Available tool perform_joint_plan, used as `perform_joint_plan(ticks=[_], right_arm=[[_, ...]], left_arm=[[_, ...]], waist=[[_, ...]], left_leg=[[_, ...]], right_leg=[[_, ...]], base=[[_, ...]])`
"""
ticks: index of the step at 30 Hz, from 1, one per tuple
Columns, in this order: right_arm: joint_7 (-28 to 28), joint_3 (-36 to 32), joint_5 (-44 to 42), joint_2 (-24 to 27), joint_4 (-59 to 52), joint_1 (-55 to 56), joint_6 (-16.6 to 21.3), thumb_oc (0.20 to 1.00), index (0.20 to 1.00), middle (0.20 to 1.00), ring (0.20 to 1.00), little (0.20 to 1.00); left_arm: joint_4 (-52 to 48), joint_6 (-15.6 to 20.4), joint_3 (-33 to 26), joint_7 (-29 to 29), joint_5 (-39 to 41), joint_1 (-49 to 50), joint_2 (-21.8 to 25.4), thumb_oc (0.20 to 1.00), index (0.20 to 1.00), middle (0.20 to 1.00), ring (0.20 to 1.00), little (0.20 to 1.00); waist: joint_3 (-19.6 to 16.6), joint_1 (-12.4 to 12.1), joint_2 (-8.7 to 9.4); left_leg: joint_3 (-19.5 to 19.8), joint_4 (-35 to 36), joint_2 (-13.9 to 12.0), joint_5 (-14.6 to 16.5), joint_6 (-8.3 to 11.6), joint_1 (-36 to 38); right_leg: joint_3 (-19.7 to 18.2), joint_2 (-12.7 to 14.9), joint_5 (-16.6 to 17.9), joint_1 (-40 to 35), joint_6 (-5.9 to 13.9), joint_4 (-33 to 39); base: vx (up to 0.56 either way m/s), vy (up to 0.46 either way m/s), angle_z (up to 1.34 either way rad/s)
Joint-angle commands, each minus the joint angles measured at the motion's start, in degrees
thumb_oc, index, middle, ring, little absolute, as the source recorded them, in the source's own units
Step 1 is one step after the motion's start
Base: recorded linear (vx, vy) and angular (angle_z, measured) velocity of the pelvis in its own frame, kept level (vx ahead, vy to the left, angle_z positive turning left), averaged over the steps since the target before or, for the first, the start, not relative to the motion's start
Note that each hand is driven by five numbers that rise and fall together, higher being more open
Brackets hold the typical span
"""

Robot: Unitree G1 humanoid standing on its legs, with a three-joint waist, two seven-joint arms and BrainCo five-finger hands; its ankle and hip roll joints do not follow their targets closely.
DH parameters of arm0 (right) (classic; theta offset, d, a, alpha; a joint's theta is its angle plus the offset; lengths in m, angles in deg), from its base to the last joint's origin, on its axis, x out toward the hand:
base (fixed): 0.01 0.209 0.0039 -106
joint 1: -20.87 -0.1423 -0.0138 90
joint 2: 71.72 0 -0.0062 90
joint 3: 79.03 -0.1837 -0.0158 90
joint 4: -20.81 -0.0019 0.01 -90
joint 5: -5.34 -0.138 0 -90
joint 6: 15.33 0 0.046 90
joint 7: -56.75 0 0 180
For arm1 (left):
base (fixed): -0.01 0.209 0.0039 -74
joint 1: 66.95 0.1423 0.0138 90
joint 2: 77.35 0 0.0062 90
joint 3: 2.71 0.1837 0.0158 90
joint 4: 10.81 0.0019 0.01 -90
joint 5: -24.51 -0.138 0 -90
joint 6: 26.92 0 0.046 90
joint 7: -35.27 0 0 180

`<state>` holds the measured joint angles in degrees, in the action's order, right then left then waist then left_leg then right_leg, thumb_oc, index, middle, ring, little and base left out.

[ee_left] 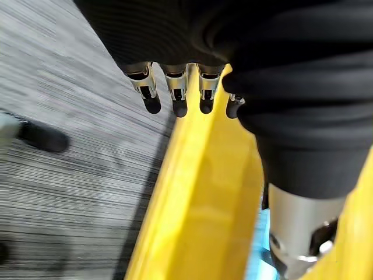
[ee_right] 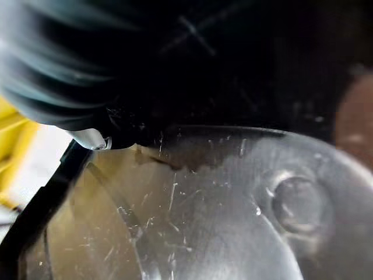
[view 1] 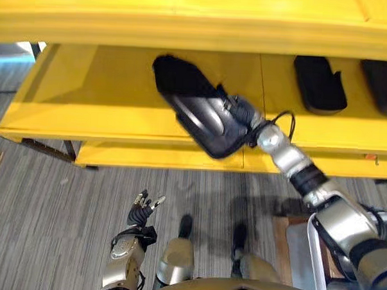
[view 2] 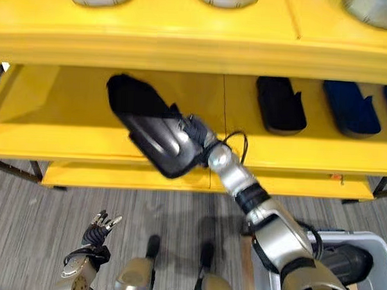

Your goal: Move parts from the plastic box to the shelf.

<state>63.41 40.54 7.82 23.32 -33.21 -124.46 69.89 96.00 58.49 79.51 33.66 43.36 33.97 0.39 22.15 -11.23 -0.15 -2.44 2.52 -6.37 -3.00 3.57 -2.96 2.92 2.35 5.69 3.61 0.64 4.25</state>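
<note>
The right hand [view 2: 195,133] grips a black part [view 2: 149,127] at its near end, long axis slanting back-left over the shelf's [view 2: 65,142] front edge; the left hand [view 2: 100,227] hangs slack.

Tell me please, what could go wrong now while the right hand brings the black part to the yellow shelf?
The black part juts past the shelf edge, so it may tip off if the right hand releases now. It is tilted, so it could scrape the upper shelf lip. Swinging it right could bump the parts already placed.
</note>
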Motion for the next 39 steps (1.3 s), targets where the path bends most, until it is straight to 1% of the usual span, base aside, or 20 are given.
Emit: perform_joint_plan(ticks=[1, 2, 3, 5, 6, 8, 11, 12, 15, 16, 22, 23, 25, 30, 39], right_arm=[[6.44, -3.34, -5.30, -0.62, -0.68, -11.70, 2.20, 0.200, 0.200, 0.200, 0.200, 0.200], [7.40, -4.78, -6.39, -0.69, 0.21, -12.87, 2.14, 0.200, 0.200, 0.200, 0.200, 0.200], [7.40, -4.80, -6.41, -0.68, 0.24, -12.94, 2.14, 0.200, 0.200, 0.200, 0.200, 0.200], [9.42, -6.23, -8.67, -0.27, 3.89, -17.17, 2.02, 0.200, 0.200, 0.200, 0.200, 0.200], [11.15, -8.39, -10.65, 0.07, 5.78, -19.44, 2.26, 0.200, 0.200, 0.200, 0.200, 0.200], [12.76, -9.85, -12.23, 0.95, 6.77, -21.12, 2.53, 0.200, 0.200, 0.200, 0.200, 0.200], [14.92, -13.13, -15.22, 0.69, 5.38, -21.36, 2.94, 0.200, 0.200, 0.200, 0.200, 0.200], [15.43, -13.92, -16.02, 0.77, 4.28, -21.45, 3.19, 0.200, 0.200, 0.200, 0.200, 0.200], [15.68, -14.26, -15.98, 1.33, 4.09, -22.28, 3.34, 0.200, 0.200, 0.200, 0.200, 0.200], [16.22, -14.44, -16.40, 1.82, 4.82, -23.25, 3.55, 0.200, 0.200, 0.200, 0.200, 0.200], [17.42, -13.31, -18.64, 3.40, 9.62, -27.55, 4.79, 0.200, 0.200, 0.200, 0.200, 0.200], [17.58, -11.95, -18.86, 4.34, 11.76, -29.49, 5.04, 0.200, 0.200, 0.200, 0.200, 0.200], [17.99, -11.35, -19.47, 4.93, 13.31, -30.59, 5.11, 0.200, 0.200, 0.200, 0.200, 0.200], [17.55, -7.95, -19.69, 6.05, 16.08, -33.54, 5.30, 0.200, 0.200, 0.200, 0.200, 0.200], [17.29, -4.92, -19.83, 7.21, 17.18, -35.91, 5.47, 0.200, 0.200, 0.200, 0.200, 0.200]], left_arm=[[-6.24, 1.91, 2.35, 0.67, 1.38, 1.07, 1.39, 1.000, 1.000, 1.000, 1.000, 1.000], [-6.25, 1.88, 2.74, 0.59, 1.57, 0.81, 1.37, 1.000, 1.000, 1.000, 1.000, 1.000], [-6.25, 1.88, 2.74, 0.59, 1.58, 0.75, 1.39, 1.000, 1.000, 1.000, 1.000, 1.000], [-7.46, 1.80, 3.81, 0.81, 2.13, 0.10, 1.32, 1.000, 1.000, 1.000, 1.000, 1.000], [-8.40, 1.81, 4.81, 0.56, 2.58, -0.56, 1.95, 1.000, 1.000, 1.000, 1.000, 1.000], [-8.76, 1.89, 5.76, 0.49, 2.48, -1.36, 2.67, 1.000, 1.000, 1.000, 1.000, 1.000], [-9.65, 1.73, 7.35, 0.23, 2.17, -1.86, 3.81, 1.000, 1.000, 1.000, 1.000, 1.000], [-10.15, 1.56, 8.21, 0.13, 2.33, -2.05, 4.47, 1.000, 1.000, 1.000, 1.000, 1.000], [-10.11, 1.57, 8.95, 0.19, 2.51, -2.06, 4.87, 1.000, 1.000, 1.000, 1.000, 1.000], [-10.25, 1.41, 9.81, 0.26, 2.60, -2.04, 5.25, 1.000, 1.000, 1.000, 1.000, 1.000], [-10.62, 1.19, 12.13, 0.46, 3.19, -2.67, 6.34, 1.000, 1.000, 1.000, 1.000, 1.000], [-10.97, 1.11, 12.69, 0.49, 3.15, -3.09, 6.79, 1.000, 1.000, 1.000, 1.000, 1.000], [-11.19, 1.04, 13.24, 0.51, 3.08, -3.33, 7.11, 1.000, 1.000, 1.000, 1.000, 1.000], [-12.24, 1.16, 13.31, 0.47, 2.82, -3.74, 7.15, 1.000, 1.000, 1.000, 1.000, 1.000], [-12.91, 1.39, 12.73, -0.28, 3.02, -4.09, 6.78, 1.000, 1.000, 1.000, 1.000, 1.000]], waist=[[1.49, -0.35, -1.79], [2.39, -0.27, -1.89], [2.42, -0.27, -1.87], [4.68, -0.18, -2.65], [6.53, -0.14, -3.15], [7.64, 0.06, -3.72], [7.64, 0.57, -4.14], [7.64, 0.84, -4.40], [7.64, 0.95, -4.79], [7.64, 1.27, -5.10], [7.64, 1.29, -5.00], [7.64, 1.37, -5.05], [7.64, 1.36, -4.94], [7.64, 1.21, -4.97], [7.64, 0.73, -4.83]], left_leg=[[0.90, 0.66, -1.88, -2.86, -0.26, 0.24], [0.97, -0.16, -1.85, -2.90, -0.17, -0.55], [1.00, -0.28, -1.84, -2.85, -0.17, -0.65], [1.30, -2.36, -1.87, -2.79, 0.00, -2.48], [1.37, -4.53, -1.66, -2.74, 0.35, -4.08], [1.50, -6.33, -1.41, -2.64, 0.74, -5.68], [1.99, -10.20, -1.44, -2.33, 1.05, -10.45], [2.32, -13.60, -1.69, -2.12, 1.14, -13.99], [2.55, -16.20, -1.75, -1.83, 1.30, -16.57], [2.82, -18.17, -1.85, -1.65, 1.25, -18.80], [3.57, -20.66, -1.68, -1.23, 1.11, -22.38], [3.81, -20.86, -1.51, -1.26, 1.16, -22.95], [3.91, -20.74, -1.33, -1.14, 1.19, -22.90], [3.99, -21.19, -1.06, -1.10, 1.35, -23.14], [4.04, -21.77, -0.84, -1.04, 1.59, -23.18]], right_leg=[[-1.47, 5.03, -0.60, -4.07, 1.55, -5.46], [-1.42, 5.15, -0.59, -3.71, 1.51, -5.55], [-1.41, 5.16, -0.60, -3.67, 1.51, -5.58], [-1.43, 5.46, -0.60, -2.70, 1.43, -6.38], [-1.28, 5.80, -0.48, -1.84, 1.42, -7.47], [-1.22, 6.06, -0.33, -0.57, 1.45, -8.92], [-1.78, 6.12, -0.04, 3.66, 1.52, -12.00], [-1.85, 6.26, 0.01, 6.90, 1.64, -14.75], [-2.08, 6.24, 0.08, 9.31, 1.68, -16.94], [-2.24, 6.37, 0.20, 11.28, 1.73, -18.37], [-2.09, 6.39, 0.56, 13.85, 1.35, -18.88], [-1.93, 6.39, 0.71, 14.08, 1.31, -18.76], [-1.83, 6.53, 0.82, 13.88, 1.27, -18.45], [-1.84, 6.72, 1.03, 13.57, 1.19, -18.06], [-1.84, 6.94, 1.42, 12.56, 1.08, -17.41]], base=[[-0.06, 0.054, -0.03], [-0.04, 0.044, -0.05], [-0.05, 0.060, 0.06], [-0.06, 0.081, 0.09], [-0.06, 0.085, 0.01], [-0.05, 0.064, 0.07], [-0.03, 0.042, 0.04], [-0.04, 0.051, -0.05], [-0.03, 0.038, -0.05], [-0.02, 0.030, -0.09], [0.00, 0.008, -0.01], [0.01, 0.026, 0.06], [0.02, 0.028, 0.08], [0.01, 0.039, 0.04], [0.02, 0.026, 0.03]])
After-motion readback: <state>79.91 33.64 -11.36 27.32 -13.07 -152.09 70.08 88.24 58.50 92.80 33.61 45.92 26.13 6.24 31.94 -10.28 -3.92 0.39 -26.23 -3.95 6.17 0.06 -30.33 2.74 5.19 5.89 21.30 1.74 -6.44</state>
